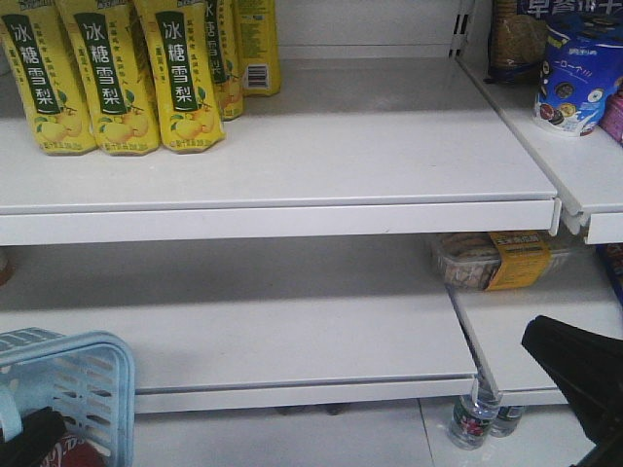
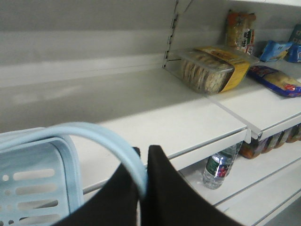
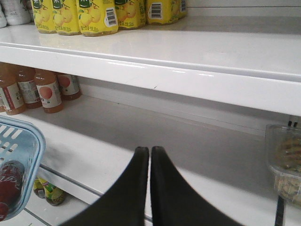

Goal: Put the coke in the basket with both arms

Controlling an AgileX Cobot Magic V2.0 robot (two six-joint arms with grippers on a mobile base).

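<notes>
Lying in basket, coke, well left of right fingers

Middle shelf lies open between basket and biscuit box.

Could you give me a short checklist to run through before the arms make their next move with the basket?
1. Left gripper shut on the basket handle: ok, the handle runs between its closed fingers.
2. Coke inside the basket: ok, red bottle visible through the open top.
3. Right gripper free of any load: ok, fingers together with nothing between them.
4. Right gripper clear of the basket: ok, it sits to the right, over the lower shelf.
5. Basket hanging level: cannot tell, only a corner shows in each view.
6. Coke upright: cannot tell, mostly hidden.
</notes>
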